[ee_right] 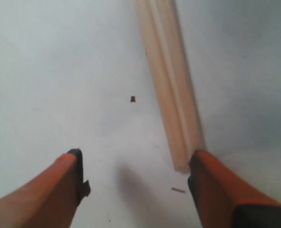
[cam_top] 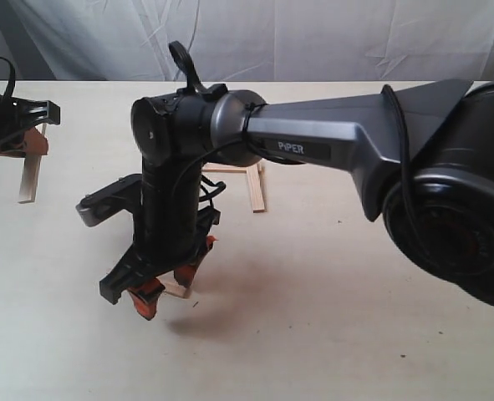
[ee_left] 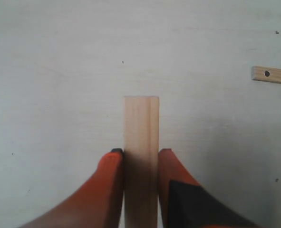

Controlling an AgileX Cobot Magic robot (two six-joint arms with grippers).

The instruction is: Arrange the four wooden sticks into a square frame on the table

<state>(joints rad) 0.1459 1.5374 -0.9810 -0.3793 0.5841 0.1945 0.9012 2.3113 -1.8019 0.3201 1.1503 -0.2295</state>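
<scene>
Exterior view: At the far left edge the left pincer point(cam_top: 31, 138) pinches the first stick point(cam_top: 31, 177), which hangs upright. Whether its lower end touches the table point(cam_top: 330, 334) cannot be told. The right pincer point(cam_top: 165, 291), reaching across the middle, points down at the table with its orange fingers spread. The end of the second stick point(cam_top: 176, 289) shows between them. Beyond the right arm point(cam_top: 330, 142), the third stick point(cam_top: 226, 168) runs left to right and the fourth stick point(cam_top: 256, 189) runs near to far. They meet at a corner.

Left wrist view: The left pincer point(ee_left: 141, 156) is pressed against both long edges of the first stick point(ee_left: 141, 128). A holed stick point(ee_left: 272, 74) lies flat on the table, well apart.

Right wrist view: The right pincer point(ee_right: 136, 159) stands spread wide and grips nothing. The second stick point(ee_right: 171, 85) lies flat on the table, its end just beside one finger point(ee_right: 211, 185).
</scene>
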